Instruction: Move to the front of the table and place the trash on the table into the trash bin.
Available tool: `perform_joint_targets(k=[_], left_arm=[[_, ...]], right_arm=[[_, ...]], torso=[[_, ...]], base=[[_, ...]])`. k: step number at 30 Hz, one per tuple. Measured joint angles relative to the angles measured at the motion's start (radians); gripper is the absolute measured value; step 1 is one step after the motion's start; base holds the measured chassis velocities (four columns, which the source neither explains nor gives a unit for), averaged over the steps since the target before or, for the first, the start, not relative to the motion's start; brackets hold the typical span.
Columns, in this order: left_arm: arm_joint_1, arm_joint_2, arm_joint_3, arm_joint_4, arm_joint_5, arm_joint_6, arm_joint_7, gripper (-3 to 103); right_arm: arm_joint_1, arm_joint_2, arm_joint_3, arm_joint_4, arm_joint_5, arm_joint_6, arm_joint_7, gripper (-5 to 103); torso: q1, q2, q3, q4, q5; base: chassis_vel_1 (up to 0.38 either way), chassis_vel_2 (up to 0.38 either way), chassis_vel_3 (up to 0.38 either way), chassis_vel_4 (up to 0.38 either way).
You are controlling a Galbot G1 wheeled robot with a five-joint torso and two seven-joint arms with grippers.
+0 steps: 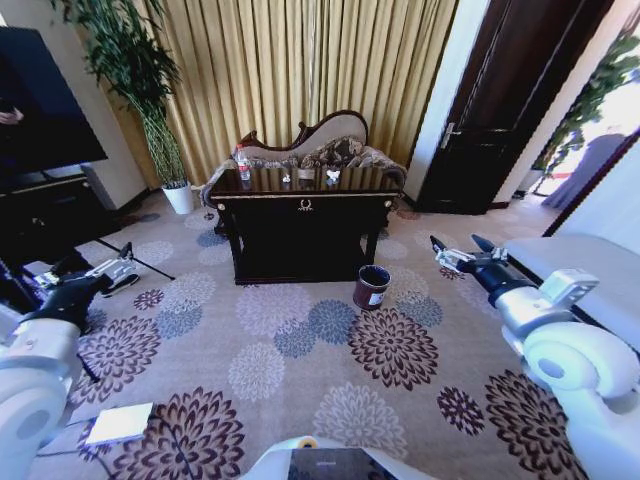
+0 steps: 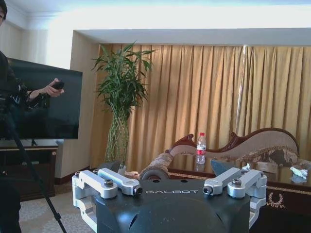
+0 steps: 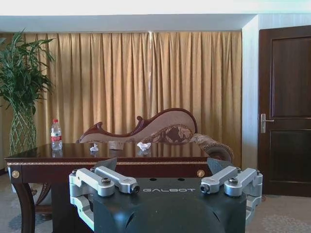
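Well short of the dark wooden table (image 1: 300, 205), where a red-capped water bottle (image 1: 242, 162) and paper scraps (image 1: 332, 176) wait, the robot holds left gripper (image 1: 122, 262) and right gripper (image 1: 455, 248) wide open, approach apparently unfinished; maroon trash bin (image 1: 371, 287) stands by the table's front.

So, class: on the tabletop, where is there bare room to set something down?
The table is bare between the bottle at its left end and the paper scraps, and again right of the scraps. It is busiest mid-top, around the scraps.
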Motion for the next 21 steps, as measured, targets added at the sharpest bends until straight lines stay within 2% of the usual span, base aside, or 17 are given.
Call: perform_joint_targets(k=[21], left_arm=[[0.003, 0.003, -0.002, 0.000, 0.001, 0.000, 0.000, 100]], right_arm=[[-0.001, -0.001, 0.012, 0.000, 0.004, 0.001, 0.001, 100]], torso=[[0.000, 0.000, 0.000, 0.0000, 0.0000]], base=[[0.000, 0.000, 0.000, 0.000]])
